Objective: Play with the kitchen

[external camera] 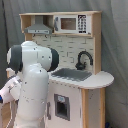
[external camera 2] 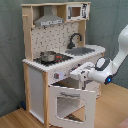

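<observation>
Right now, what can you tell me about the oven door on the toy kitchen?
The oven door is white with a big see-through window in the middle. It looks like painted wood. In the second exterior view it hangs open, swung outward sideways from the front of the kitchen, hinged at its left side. It sits under the stove top where the small pot stands. The robot's tool is right above the door's top edge, at the counter front; I cannot tell if it touches the door.
</observation>
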`<action>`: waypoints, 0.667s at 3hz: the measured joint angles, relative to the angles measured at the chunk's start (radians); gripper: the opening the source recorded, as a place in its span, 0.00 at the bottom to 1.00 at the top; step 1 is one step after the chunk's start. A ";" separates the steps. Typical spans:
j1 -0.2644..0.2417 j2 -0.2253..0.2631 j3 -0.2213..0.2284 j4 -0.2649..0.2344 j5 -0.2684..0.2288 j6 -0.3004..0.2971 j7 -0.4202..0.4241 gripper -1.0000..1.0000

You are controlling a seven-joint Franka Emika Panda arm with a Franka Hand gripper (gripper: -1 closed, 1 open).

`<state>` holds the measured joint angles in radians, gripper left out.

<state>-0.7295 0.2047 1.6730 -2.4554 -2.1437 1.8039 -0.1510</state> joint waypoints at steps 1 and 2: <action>0.000 0.003 0.004 0.000 0.004 -0.010 0.106 1.00; 0.000 0.010 0.004 0.000 0.006 -0.006 0.213 1.00</action>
<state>-0.7296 0.2145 1.6765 -2.4554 -2.1379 1.7978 0.0625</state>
